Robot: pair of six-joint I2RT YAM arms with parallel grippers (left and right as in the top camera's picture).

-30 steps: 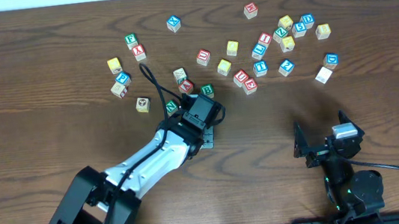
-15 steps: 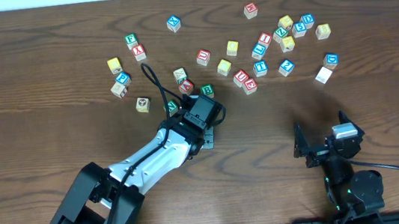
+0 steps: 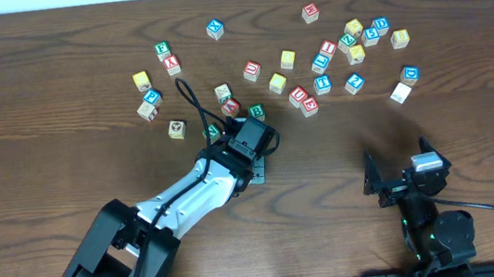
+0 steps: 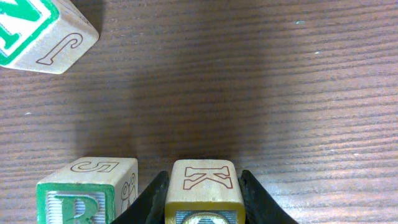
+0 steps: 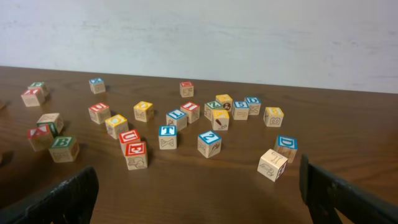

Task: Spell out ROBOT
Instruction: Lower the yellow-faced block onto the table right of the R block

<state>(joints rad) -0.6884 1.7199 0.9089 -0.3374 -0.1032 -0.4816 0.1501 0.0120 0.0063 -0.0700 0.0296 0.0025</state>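
Note:
My left gripper is shut on a yellow-faced cube that shows a K on its side. A green-bordered R cube stands just left of it, across a narrow gap. In the overhead view the left gripper covers both cubes. The green-bordered B cube lies just beyond it. The blue-bordered T cube sits in the right cluster, and another yellow-faced cube sits mid-table. My right gripper stands wide open near the front edge, holding nothing.
The green N cube lies just beyond the left gripper on its left. Red U and E cubes stand ahead of the right gripper. Several more letter cubes are scattered across the far half of the wooden table.

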